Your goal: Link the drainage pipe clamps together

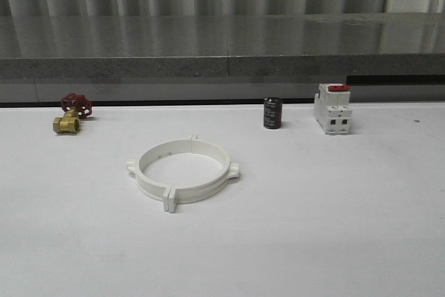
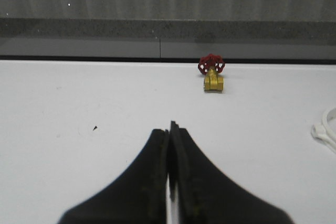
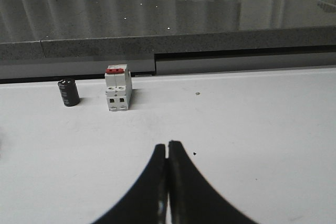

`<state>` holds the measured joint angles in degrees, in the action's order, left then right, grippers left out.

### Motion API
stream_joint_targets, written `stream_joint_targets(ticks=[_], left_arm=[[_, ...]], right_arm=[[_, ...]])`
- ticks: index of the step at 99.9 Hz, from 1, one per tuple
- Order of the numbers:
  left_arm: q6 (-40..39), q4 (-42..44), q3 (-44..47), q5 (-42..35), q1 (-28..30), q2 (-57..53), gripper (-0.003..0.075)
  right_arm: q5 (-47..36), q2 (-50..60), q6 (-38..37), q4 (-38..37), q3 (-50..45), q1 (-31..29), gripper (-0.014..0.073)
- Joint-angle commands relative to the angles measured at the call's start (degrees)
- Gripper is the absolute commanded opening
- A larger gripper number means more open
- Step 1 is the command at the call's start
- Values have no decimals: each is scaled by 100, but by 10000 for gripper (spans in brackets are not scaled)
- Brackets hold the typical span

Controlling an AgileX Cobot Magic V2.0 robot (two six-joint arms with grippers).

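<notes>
The two white drainage pipe clamps lie flat on the white table, left of centre, their half-rings meeting end to end as one wide ring with flange tabs sticking out. One flange tab of the clamps shows at the edge of the left wrist view. My left gripper is shut with nothing between its black fingers, hanging over bare table well away from the ring. My right gripper is also shut and holds nothing, over bare table in front of the switch.
A brass valve with a red handwheel stands at the back left. A small black cylinder and a white red-topped switch stand at the back right. A grey stone ledge runs behind the table.
</notes>
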<state>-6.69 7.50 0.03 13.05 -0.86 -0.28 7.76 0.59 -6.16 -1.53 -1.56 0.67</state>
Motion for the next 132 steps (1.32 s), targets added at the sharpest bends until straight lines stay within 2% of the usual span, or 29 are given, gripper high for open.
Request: stream_joint_targets(ticks=[1, 23, 132], left_arm=[[-58, 28, 146, -658, -45, -149, -21], [-58, 54, 253, -989, -45, -149, -21], [-58, 54, 253, -989, -45, -149, -21]], right_arm=[[-501, 109, 37, -10, 95, -31, -67], [-507, 109, 37, -10, 95, -31, -67], [-507, 109, 37, -10, 95, -31, -67]])
